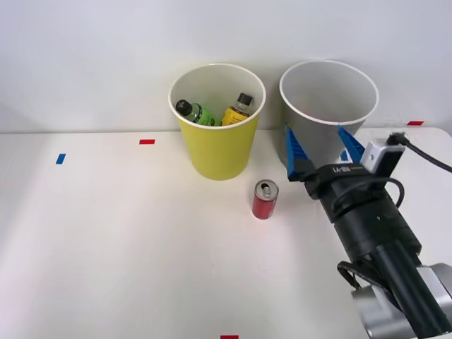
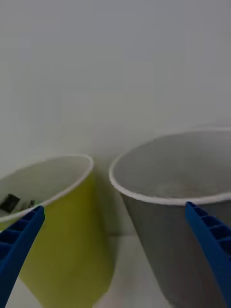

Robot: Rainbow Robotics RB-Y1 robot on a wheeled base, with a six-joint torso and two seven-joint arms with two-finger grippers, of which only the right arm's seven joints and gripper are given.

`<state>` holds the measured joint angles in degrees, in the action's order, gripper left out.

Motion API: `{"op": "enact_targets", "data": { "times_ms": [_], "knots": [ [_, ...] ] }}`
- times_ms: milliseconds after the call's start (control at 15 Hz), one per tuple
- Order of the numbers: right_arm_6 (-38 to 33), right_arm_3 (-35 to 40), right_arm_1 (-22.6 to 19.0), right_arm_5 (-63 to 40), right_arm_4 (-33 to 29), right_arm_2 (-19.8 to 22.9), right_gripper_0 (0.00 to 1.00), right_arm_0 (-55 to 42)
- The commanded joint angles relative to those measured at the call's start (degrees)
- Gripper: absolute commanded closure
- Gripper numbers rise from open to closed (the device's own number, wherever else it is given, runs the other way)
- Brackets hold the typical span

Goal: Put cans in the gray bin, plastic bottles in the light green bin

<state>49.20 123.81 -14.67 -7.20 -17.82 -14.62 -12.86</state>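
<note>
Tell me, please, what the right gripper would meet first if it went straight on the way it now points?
Most likely the gray bin: the open right gripper points at its side wall, fingers either side. Depth is unclear, so the remaining gap is hard to judge.

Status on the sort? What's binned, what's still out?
Done: both plastic bottles, the green one and the yellow-label one, sit inside the light green bin. In hand: nothing; the right gripper hangs in front of the gray bin, jaws open and empty. Left: the red can stands upright on the table, in front of the bins and apart from both. It needs a grasp and a drop into the gray bin.
</note>
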Motion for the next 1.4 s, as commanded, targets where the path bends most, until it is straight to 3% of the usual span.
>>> {"op": "enact_targets", "data": {
  "times_ms": [67,533,800,1000,1267,1400],
  "knots": [
    [0.0,0.0,0.5,0.0,-3.6,0.6,0.0,-2.9],
    [0.2,0.0,1.9,-0.7,-4.0,2.8,0.0,-7.5],
    [1.3,-0.1,5.9,-0.4,-7.3,5.0,0.0,-10.2],
    [3.1,-1.6,6.2,5.9,-7.8,5.7,0.0,-13.5],
    [5.6,-9.1,7.6,18.8,-8.8,7.3,0.0,-14.2],
    [15.6,-11.5,7.9,23.2,-8.7,7.3,0.0,-15.3]
  ]
}}
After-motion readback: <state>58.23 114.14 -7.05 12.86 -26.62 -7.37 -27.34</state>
